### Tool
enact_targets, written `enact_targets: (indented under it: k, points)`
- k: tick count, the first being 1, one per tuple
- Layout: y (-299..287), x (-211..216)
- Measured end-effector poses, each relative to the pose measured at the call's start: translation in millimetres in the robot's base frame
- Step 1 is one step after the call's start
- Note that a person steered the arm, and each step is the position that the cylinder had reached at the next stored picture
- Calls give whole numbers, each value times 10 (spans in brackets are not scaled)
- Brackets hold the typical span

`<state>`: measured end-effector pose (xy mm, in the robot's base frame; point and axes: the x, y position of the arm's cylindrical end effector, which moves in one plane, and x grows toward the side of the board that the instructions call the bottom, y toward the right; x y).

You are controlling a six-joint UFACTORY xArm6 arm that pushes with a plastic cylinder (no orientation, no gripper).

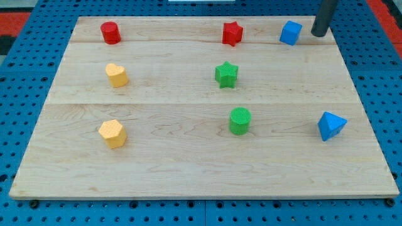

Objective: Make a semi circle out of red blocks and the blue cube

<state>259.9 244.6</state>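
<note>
A blue cube [290, 32] sits near the board's top right. A red star block [232, 33] lies to its left along the top edge. A red cylinder [110, 32] stands at the top left. My tip [318, 34] is just to the right of the blue cube, a small gap apart from it, and the rod rises out of the view's top.
A wooden board [188, 169] lies on a blue pegboard. A yellow heart block [116, 75], a yellow hexagon [112, 133], a green star [226, 74], a green cylinder [239, 120] and a blue pyramid-like block [330, 125] lie on it.
</note>
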Motion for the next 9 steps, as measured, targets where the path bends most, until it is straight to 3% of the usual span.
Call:
enact_targets:
  k: [2, 4, 6, 9]
  points:
    - [-465, 28]
    - [-260, -293]
    - [-649, -111]
    - [-781, 75]
